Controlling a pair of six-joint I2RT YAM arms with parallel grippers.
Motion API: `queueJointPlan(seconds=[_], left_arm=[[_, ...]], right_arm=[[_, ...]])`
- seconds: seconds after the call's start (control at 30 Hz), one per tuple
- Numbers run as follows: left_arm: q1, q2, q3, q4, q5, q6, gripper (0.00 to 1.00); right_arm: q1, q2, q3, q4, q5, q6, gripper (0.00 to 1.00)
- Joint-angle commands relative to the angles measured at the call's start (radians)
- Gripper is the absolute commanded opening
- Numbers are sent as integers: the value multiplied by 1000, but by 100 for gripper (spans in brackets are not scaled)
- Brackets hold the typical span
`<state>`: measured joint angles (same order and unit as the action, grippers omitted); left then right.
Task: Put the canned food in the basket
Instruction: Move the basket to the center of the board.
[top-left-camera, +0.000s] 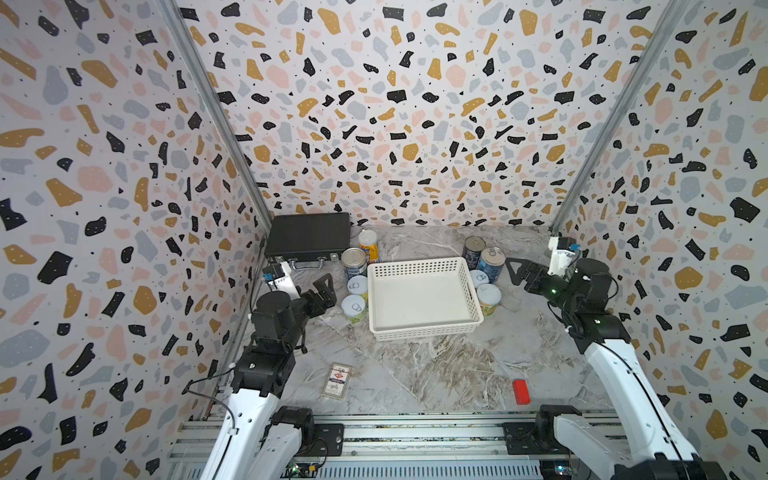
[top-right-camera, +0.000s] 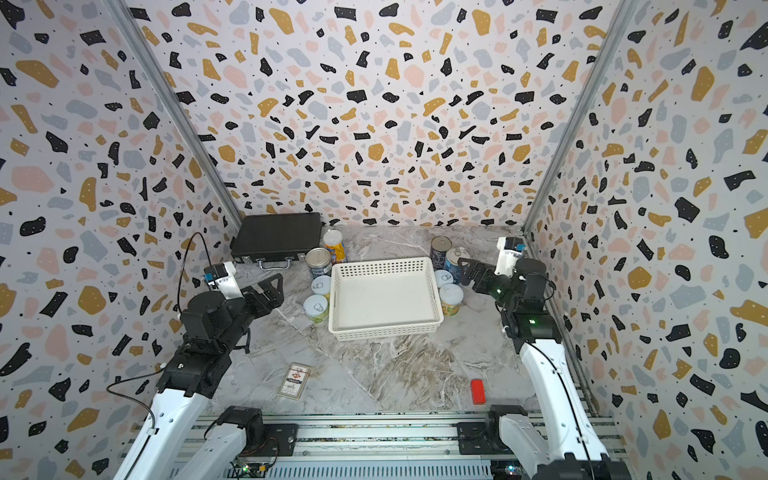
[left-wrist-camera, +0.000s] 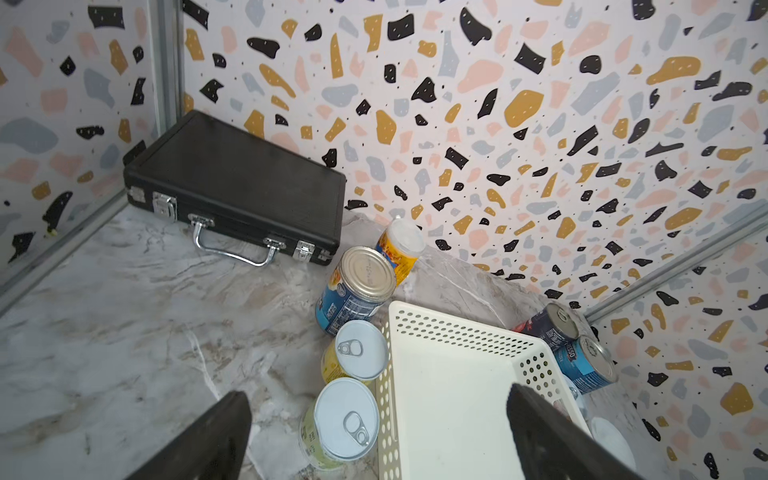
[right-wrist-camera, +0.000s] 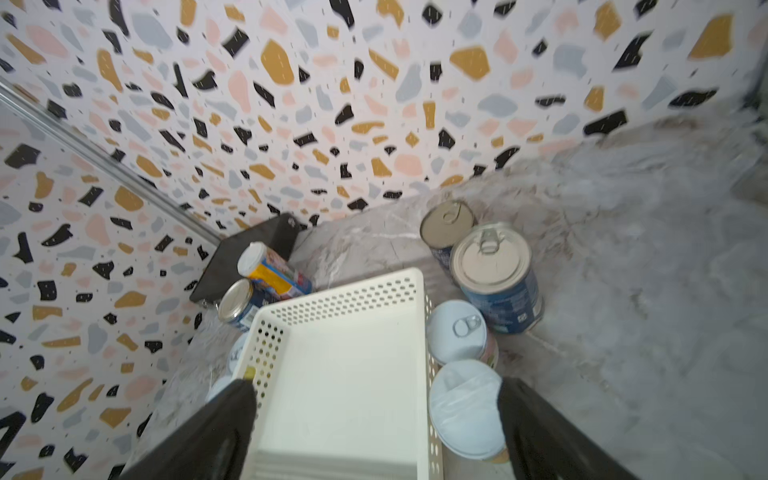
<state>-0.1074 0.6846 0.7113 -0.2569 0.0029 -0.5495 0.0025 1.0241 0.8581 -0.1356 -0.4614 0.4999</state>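
Both spread, holding nothing: left tool, right tool; one blue tin reads "ESSO"

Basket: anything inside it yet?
Nothing: the basket shows only its bare white bottom in both top views. The cans stand outside, along its two sides. Only the inner face of its near wall is hidden there.

Your two top views hang high over the base rail, looking down and forward at the back wall and the whole marble table. Your wrist cameras ride low and close, each peering out between its own fingers. All four views share the white basket and the cans flanking it.
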Motion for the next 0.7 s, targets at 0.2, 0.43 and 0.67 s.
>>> queueJointPlan(seconds=[0.2,0.43,0.67], left_arm=[[35,62,-33,-28,87,-83,100],[35,178,-13,8,183,-108,100],[37,164,-28,26,175,-137,100]], right_arm=[[130,138,83,-189,16,-122,89],[183,336,203,-245,83,-148,83],[257,560,395,-379,199,-208,78]])
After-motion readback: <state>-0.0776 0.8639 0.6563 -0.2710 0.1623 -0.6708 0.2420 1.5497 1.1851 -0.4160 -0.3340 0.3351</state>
